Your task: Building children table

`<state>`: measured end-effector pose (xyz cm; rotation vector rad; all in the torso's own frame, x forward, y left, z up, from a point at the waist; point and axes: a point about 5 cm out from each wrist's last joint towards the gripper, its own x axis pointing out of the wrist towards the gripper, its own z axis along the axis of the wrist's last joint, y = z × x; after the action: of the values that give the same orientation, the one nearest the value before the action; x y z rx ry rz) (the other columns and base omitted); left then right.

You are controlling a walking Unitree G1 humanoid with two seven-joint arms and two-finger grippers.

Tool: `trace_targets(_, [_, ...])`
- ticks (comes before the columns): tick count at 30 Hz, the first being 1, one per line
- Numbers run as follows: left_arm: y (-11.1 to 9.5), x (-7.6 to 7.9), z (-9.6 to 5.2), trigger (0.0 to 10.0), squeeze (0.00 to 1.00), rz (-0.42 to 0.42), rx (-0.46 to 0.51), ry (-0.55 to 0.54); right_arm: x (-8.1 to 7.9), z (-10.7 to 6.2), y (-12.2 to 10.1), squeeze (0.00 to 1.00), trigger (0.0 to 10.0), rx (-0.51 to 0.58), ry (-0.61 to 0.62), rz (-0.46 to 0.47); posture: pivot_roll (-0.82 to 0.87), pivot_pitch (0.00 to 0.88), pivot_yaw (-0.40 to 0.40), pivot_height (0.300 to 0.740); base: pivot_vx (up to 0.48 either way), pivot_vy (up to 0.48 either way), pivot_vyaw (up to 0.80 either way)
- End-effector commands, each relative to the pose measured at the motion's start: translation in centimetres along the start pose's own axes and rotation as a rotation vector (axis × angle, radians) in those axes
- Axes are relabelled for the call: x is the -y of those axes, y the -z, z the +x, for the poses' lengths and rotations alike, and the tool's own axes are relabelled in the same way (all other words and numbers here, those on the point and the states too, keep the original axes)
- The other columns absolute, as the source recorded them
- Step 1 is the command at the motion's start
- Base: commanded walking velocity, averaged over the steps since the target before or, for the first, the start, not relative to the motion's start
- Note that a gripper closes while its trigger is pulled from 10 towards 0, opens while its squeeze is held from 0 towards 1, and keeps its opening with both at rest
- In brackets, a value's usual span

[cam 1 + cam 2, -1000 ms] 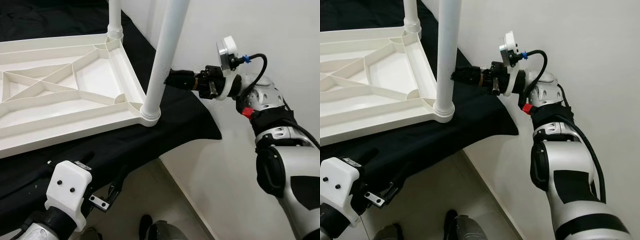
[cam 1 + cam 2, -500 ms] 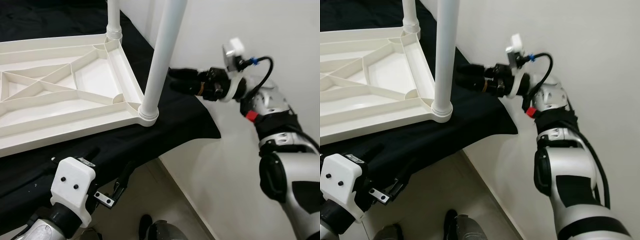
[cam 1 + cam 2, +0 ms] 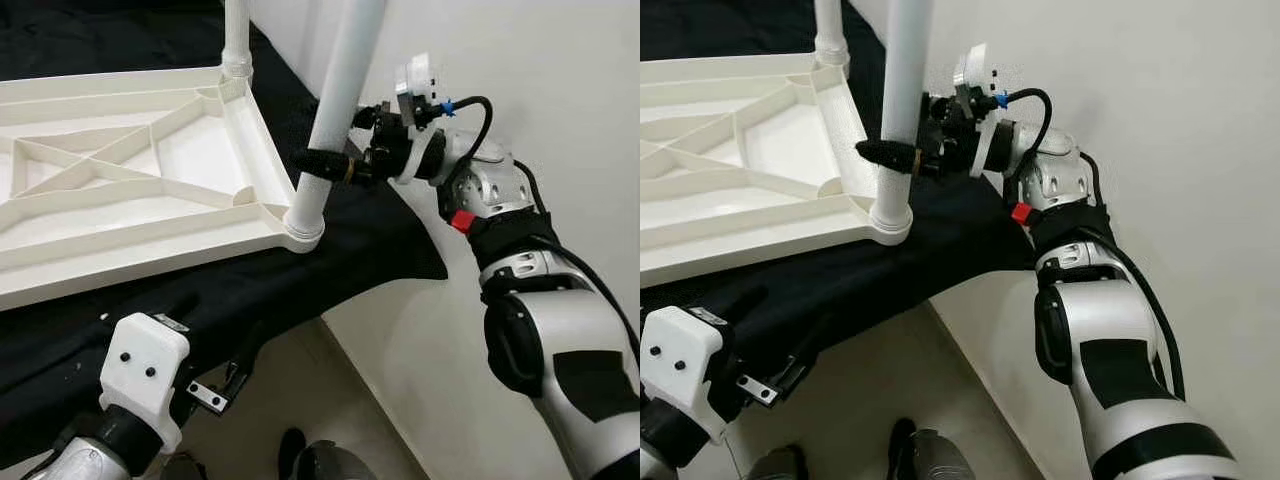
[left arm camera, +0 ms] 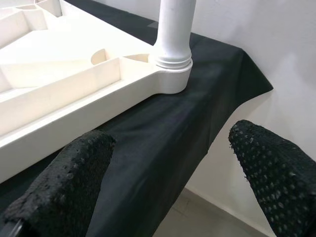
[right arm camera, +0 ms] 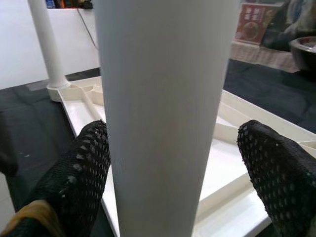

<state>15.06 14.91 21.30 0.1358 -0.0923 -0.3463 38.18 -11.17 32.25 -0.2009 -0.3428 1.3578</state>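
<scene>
Upside-down white table top (image 3: 120, 190) lying on a surface (image 3: 390, 240) under a black cloth, ribs up, so the legs can go in from above. Near white leg (image 3: 335, 110) standing up in the corner socket (image 3: 303, 228), right in front of the right hand (image 5: 168, 163).

Right hand reaching in from the wall side, its two black fingers (image 5: 81, 173) spread apart with the leg between them. One finger close against the leg, the other with a gap beside it. Not squeezed tight yet, as far as can be seen. Held partway up the leg, well above the socket, likely so a push or twist goes straight down into the hole.

Second leg (image 3: 237, 40) standing in the far corner, well beyond the right hand.

Left hand (image 4: 163, 187) waiting low down at the near edge of the cloth, fingers wide apart, holding nothing. Corner socket ahead of it and a bit above.

Next, probably: close on the leg and press it in firm. Could tip if pushed sideways.
</scene>
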Motion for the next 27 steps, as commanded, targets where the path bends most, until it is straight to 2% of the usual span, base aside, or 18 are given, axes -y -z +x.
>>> trace_targets(1, [0.3,0.3,-0.2,10.0,0.0,-0.009,-0.029,0.021,-0.2,-0.3,0.0,0.0,10.0,-0.006,-0.063,0.017,0.16,0.289,-0.203,0.74,0.0,0.0,0.0])
trace_targets(2, [0.3,0.3,-0.2,10.0,0.0,-0.009,-0.029,0.021,-0.2,-0.5,0.0,0.0,0.0,-0.007,-0.077,0.026,0.16,0.29,-0.202,0.74,0.0,0.0,0.0])
trace_targets(7, [0.3,0.3,-0.2,10.0,0.0,-0.009,-0.03,0.023,-0.2,-1.4,0.1,0.0,0.0,-0.016,-0.101,0.044,0.16,0.29,-0.202,0.74,0.0,0.0,0.0])
trace_targets(13, [0.3,0.3,-0.2,10.0,0.0,-0.008,-0.03,0.024,-0.1,-1.6,0.1,0.0,0.0,-0.022,-0.089,0.045,0.16,0.288,-0.202,0.74,0.0,0.0,0.0])
trace_targets(18, [0.2,0.2,-0.1,10.0,0.0,-0.007,-0.03,0.024,-0.4,-0.6,0.6,0.0,0.0,-0.025,-0.09,0.039,0.16,0.288,-0.204,0.74,0.0,0.0,0.0])
trace_targets(23, [0.2,0.3,-0.1,10.0,0.0,-0.01,-0.029,0.023,-0.7,-0.1,1.9,0.0,0.0,-0.048,-0.039,0.054,0.15,0.288,-0.207,0.74,0.0,0.0,0.0])
trace_targets(24, [0.2,0.3,-0.1,10.0,0.0,-0.009,-0.029,0.024,-0.7,0.0,2.5,0.0,0.0,-0.059,0.016,0.077,0.15,0.288,-0.207,0.74,0.0,0.0,0.0])
trace_targets(25, [0.2,0.3,-0.1,10.0,0.0,-0.009,-0.029,0.023,-0.5,-0.5,3.4,0.0,0.0,-0.111,0.118,0.078,0.15,0.288,-0.219,0.74,0.0,0.0,0.0])
trace_targets(27, [0.2,0.2,-0.2,10.0,0.0,-0.009,-0.029,0.021,-0.3,-1.2,4.4,0.0,0.0,-0.175,0.234,0.067,0.15,0.288,-0.219,0.74,0.0,0.0,0.0])
